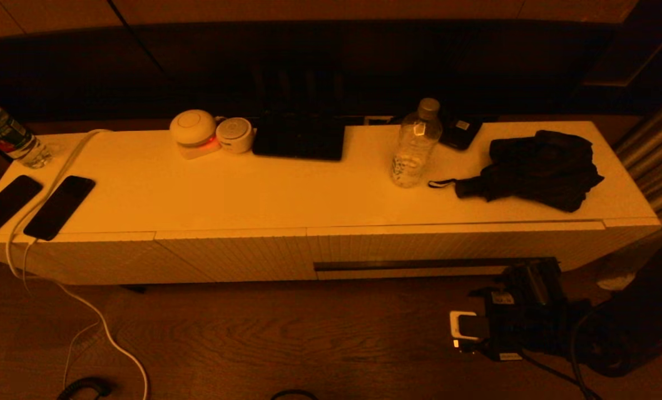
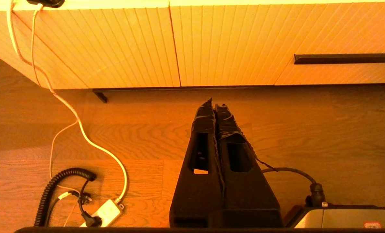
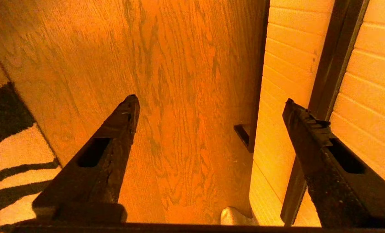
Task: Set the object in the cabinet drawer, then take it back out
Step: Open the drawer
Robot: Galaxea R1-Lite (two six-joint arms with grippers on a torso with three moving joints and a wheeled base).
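While drawer [image 1: 453,247] sits flush in cabinet [image 1: 197,194] front, slot handle [image 1: 419,264] dark along its lower edge, I see wide bare floor [image 1: 253,333] before it. Umbrella [image 1: 536,169] lies on top near right edge, bottle [image 1: 415,144] just left of it, two phones [image 1: 30,205] at left front edge. Right gripper [image 3: 211,103] low beside handle's right end, fingers spread wide, empty. Left gripper [image 2: 215,106] over floor, fingers pressed together.

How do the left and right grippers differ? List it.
The left gripper is shut, fingers pressed together; the right gripper is open. The left gripper points at floor short of the cabinet; the right gripper sits beside the cabinet drawer's slot handle. Both have black tapered fingers and hold nothing.
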